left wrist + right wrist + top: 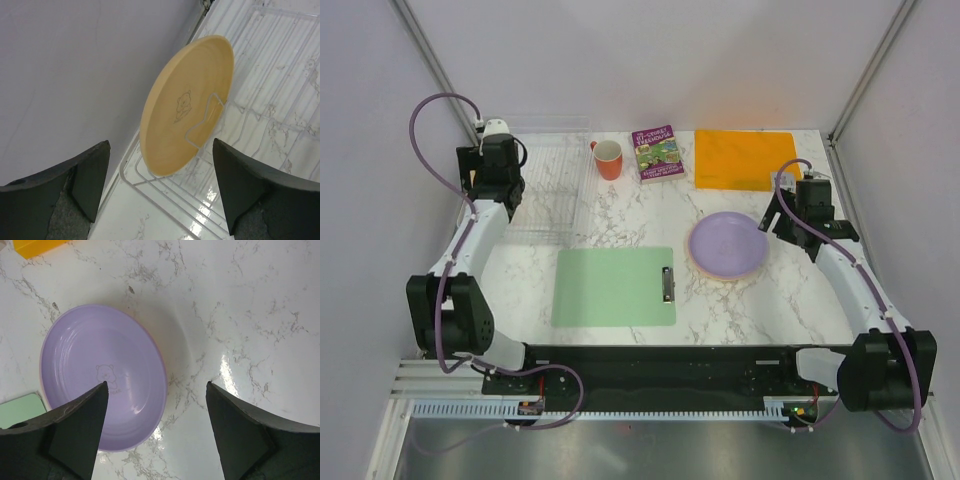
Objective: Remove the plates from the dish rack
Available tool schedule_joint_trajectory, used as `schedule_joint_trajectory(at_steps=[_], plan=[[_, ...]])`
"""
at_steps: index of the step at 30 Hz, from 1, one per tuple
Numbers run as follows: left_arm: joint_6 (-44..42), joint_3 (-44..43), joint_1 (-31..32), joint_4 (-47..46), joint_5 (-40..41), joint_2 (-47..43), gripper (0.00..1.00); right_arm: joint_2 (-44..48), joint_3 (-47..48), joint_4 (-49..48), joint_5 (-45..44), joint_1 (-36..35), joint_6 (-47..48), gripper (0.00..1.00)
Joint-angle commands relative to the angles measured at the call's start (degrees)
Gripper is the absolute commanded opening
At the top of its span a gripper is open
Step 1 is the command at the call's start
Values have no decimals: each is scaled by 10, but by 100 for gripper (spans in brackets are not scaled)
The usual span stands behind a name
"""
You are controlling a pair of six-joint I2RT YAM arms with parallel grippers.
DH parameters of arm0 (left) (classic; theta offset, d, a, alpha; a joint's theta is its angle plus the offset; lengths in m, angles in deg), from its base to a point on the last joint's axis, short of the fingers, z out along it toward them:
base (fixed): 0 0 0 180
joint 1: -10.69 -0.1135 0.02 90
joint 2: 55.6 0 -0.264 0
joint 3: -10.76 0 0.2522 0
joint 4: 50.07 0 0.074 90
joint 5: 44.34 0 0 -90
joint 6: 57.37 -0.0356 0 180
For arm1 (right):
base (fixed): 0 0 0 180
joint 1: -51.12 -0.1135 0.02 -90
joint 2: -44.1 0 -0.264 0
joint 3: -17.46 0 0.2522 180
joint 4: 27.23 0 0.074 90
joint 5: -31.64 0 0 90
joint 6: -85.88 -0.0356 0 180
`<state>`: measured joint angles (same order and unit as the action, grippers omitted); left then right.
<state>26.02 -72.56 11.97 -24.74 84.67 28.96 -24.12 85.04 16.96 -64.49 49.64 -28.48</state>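
Note:
A tan-yellow plate [187,107] stands on edge in a slot of the clear dish rack [260,100], close to the wall. My left gripper [161,145] hangs open just in front of the plate's rim, one finger on each side and neither touching it. In the top view the left gripper [500,170] is over the left end of the dish rack [550,190]. The lilac plate [100,375] lies flat on the table [728,245], with a pale rim of another plate showing beneath it. Over its right rim my right gripper [156,385] is open and empty [772,218].
An orange-red mug [608,158], a book [656,152] and an orange board [745,158] line the back of the table. A green clipboard [615,287] lies at the front middle. The grey side wall [75,65] runs right beside the rack.

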Motion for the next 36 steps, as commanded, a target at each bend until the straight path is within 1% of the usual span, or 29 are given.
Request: schedule_joint_trajectory(at_steps=[1,2,4,6,9,13,17,18,19,23,26,27,29,30,32,33,34,35,36], plan=[[-53,-43,-12,-66,18,26,89,-20,-4,-25,6,2,-1,86],[-55,-46,-12,-67,17,43,89,-24,-6,-27,7,3,0,86],[-53,-58,-40,-63,20,58,88,-29,-12,-30,8,2,2,86],[-30,-62,-49,-51,19,72,88,-31,-16,-35,8,2,3,86],[-1,-59,-67,-41,-16,81,86,-38,-17,-38,9,2,6,86],[18,-64,-87,-31,-31,97,84,-50,-15,-42,18,3,7,86],[34,-75,-99,-21,-52,113,77,-58,-20,-54,31,2,3,86],[37,-78,-102,-18,-60,117,69,-59,-22,-55,33,2,3,86],[41,-80,-103,-10,-67,120,65,-62,-22,-56,36,2,2,86],[51,-90,-104,2,-85,127,59,-70,-23,-62,51,2,-1,85],[53,-94,-104,7,-88,132,45,-76,-19,-64,59,2,-3,86],[55,-94,-104,8,-88,134,35,-78,-17,-64,60,2,-3,86],[57,-94,-104,12,-89,134,27,-81,-14,-64,60,2,-2,85],[58,-93,-104,12,-89,134,21,-81,-14,-64,60,2,-2,85],[58,-92,-103,13,-89,134,15,-82,-14,-64,60,2,-1,85],[58,-93,-104,14,-90,137,10,-82,-14,-64,60,2,-2,86],[58,-94,-104,15,-92,138,8,-82,-14,-64,60,2,0,85],[61,-95,-104,15,-94,138,4,-82,-15,-64,60,2,-1,85],[60,-95,-105,18,-96,140,2,-82,-17,-64,60,2,-1,85]])
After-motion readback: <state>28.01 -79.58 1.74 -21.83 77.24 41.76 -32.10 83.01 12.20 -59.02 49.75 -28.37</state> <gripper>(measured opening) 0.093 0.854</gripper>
